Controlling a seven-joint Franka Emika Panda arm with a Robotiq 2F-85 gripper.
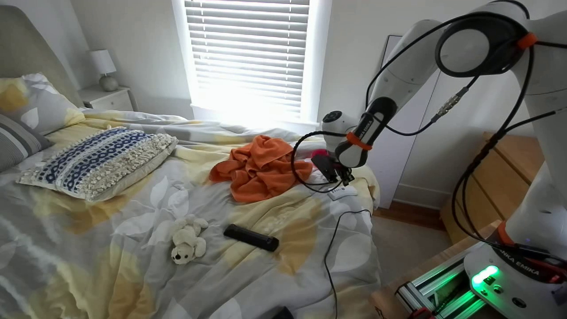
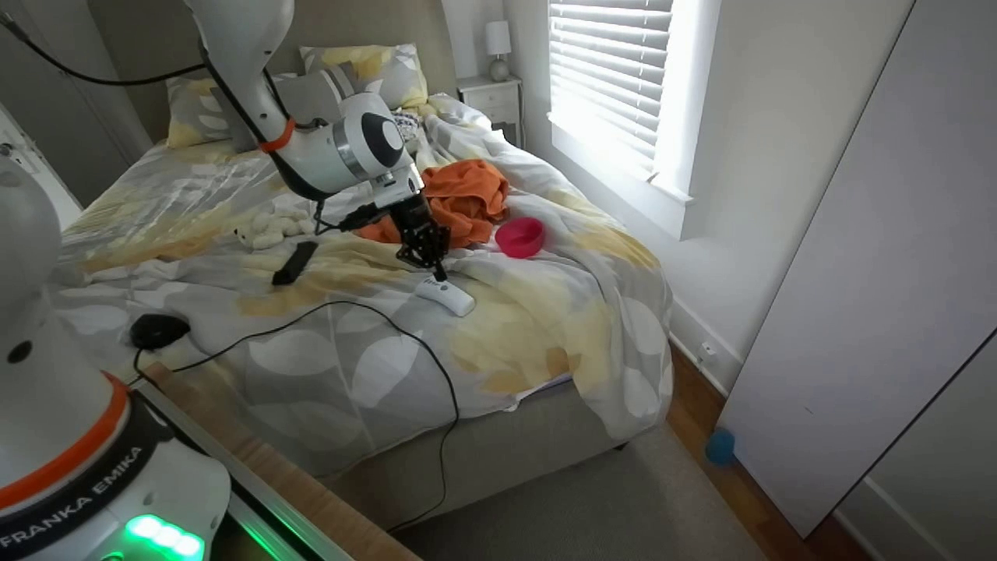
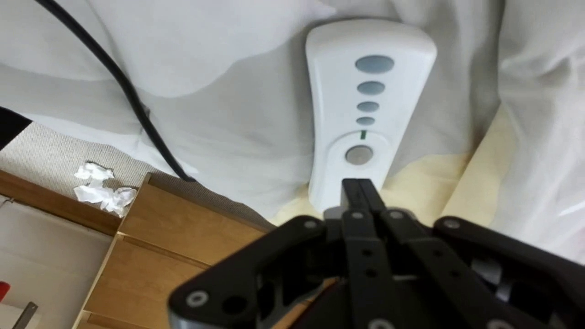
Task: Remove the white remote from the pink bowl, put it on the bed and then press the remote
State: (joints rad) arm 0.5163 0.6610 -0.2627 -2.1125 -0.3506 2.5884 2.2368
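Observation:
The white remote (image 3: pixel 365 98) lies on the bed (image 2: pixel 311 389) with its buttons facing up. It also shows in both exterior views (image 1: pixel 343 192) (image 2: pixel 448 298). My gripper (image 3: pixel 358 183) is shut and empty, pointing down over the remote. In the wrist view the fingertips cover part of the remote's lower end, just below its round grey button. In an exterior view the fingertips (image 2: pixel 441 275) are close above the remote's button side; I cannot tell whether they touch it. The pink bowl (image 2: pixel 520 249) stands on the bed behind the remote, beside the orange cloth. It is partly hidden in an exterior view (image 1: pixel 320 153).
A crumpled orange cloth (image 1: pixel 261 170) lies near the bowl. A black oblong object (image 1: pixel 251 238) and a white plush toy (image 1: pixel 188 241) lie farther along the bed. A black cable (image 2: pixel 389 319) runs across the bed near the remote and over the edge.

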